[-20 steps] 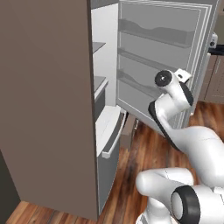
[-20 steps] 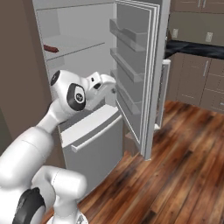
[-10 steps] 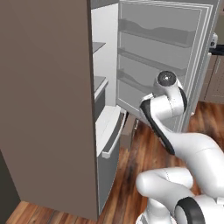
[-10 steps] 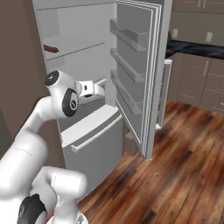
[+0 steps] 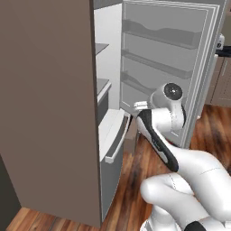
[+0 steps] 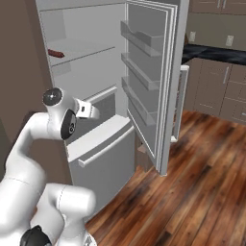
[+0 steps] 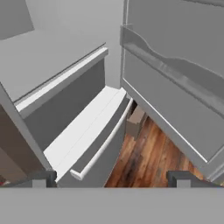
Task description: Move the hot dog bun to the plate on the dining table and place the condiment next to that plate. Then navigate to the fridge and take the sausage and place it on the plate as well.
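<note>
A dark red sausage (image 6: pixel 55 53) lies at the left end of the upper shelf inside the open fridge (image 6: pixel 86 72). My gripper (image 6: pixel 94 114) hangs in front of the fridge's middle section, below and to the right of that shelf, well apart from the sausage. In the left base view the gripper (image 5: pixel 136 107) points left toward the fridge interior. The hand view shows both fingertips (image 7: pixel 41 177) far apart at the bottom, so the gripper (image 7: pixel 113 179) is open with nothing between them.
The freezer drawer (image 7: pixel 94 135) is shut below the hand. The fridge door (image 6: pixel 151 81) is swung wide open on the right, its shelves (image 7: pixel 175 72) close to the hand. A small brown box (image 7: pixel 135 121) sits on the wooden floor (image 6: pixel 202 168). Cabinets (image 6: pixel 221 86) stand beyond.
The arm has swung away from the door toward the fridge interior, and the hand has moved left and lower. The gripper stayed open.
</note>
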